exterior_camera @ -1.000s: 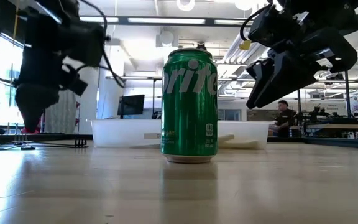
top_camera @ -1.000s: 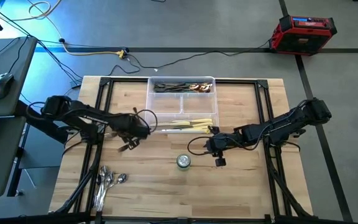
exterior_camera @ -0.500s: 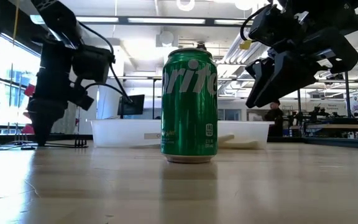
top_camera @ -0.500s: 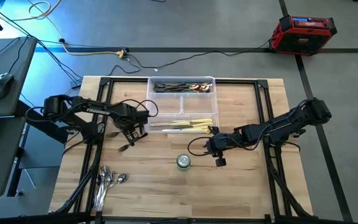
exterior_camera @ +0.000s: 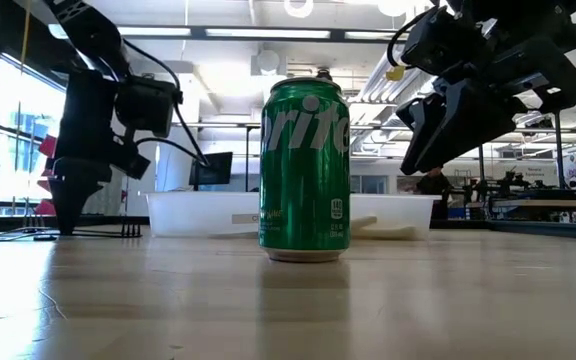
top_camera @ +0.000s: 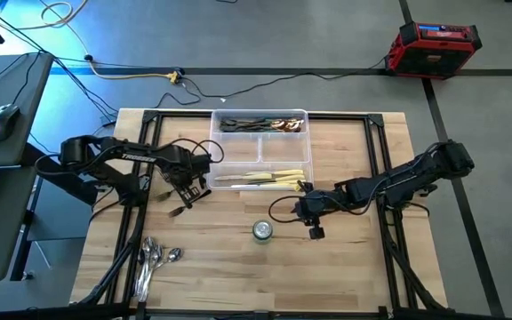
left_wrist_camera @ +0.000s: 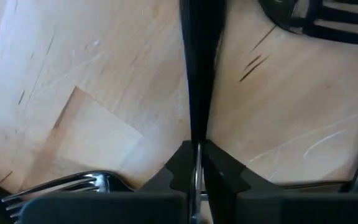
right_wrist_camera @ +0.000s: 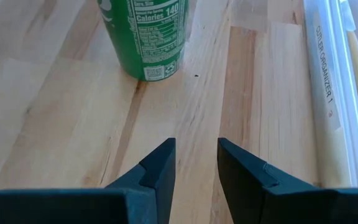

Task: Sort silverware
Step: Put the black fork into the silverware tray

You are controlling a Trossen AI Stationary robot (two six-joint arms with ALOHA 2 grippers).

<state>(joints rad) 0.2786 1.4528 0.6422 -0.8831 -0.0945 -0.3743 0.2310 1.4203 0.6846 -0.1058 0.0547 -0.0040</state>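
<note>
At left of centre in the high view, the left gripper [top_camera: 183,189] has its fingers pinched shut, empty, by a dark fork [left_wrist_camera: 194,68], its long axis running diagonally on the bench [top_camera: 345,267]; spoons [top_camera: 154,260] lie at lower left. Right of centre, the right gripper [top_camera: 314,231] hovers with fingers partly apart, empty, near a green can [top_camera: 262,231] below the clear tray [top_camera: 260,149].

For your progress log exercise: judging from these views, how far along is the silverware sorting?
Partly done. The clear tray already holds dark pieces in its far compartment and cream-handled knives in its near one. In hand: nothing; the left end effector is shut by a dark utensil handle, with a fork beside it. Left: the spoons near the table's front left. The right end effector waits open by the green can.
</note>
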